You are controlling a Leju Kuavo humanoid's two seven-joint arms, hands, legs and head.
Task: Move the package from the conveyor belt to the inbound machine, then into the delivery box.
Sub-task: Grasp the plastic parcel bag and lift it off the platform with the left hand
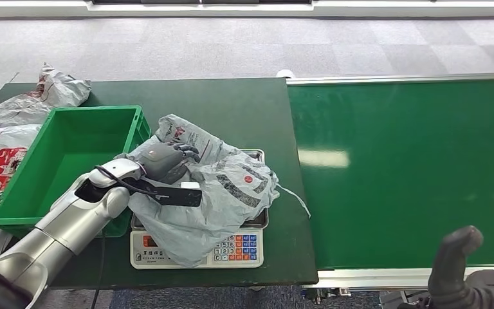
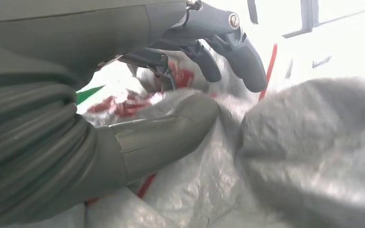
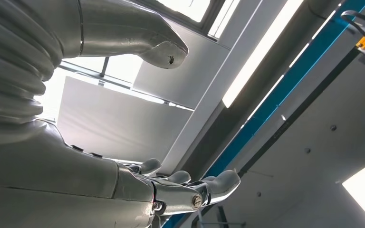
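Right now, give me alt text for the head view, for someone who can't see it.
The left robot hand is open over a crumpled grey package lying on the scale, beside an empty green box on a dark table. The green conveyor belt stretches right, with the right robot hand raised at its near edge.

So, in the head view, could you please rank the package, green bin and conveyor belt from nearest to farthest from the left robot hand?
1. Package: under the left robot hand, on the scale.
2. Green bin: just to its left.
3. Conveyor belt: far right.
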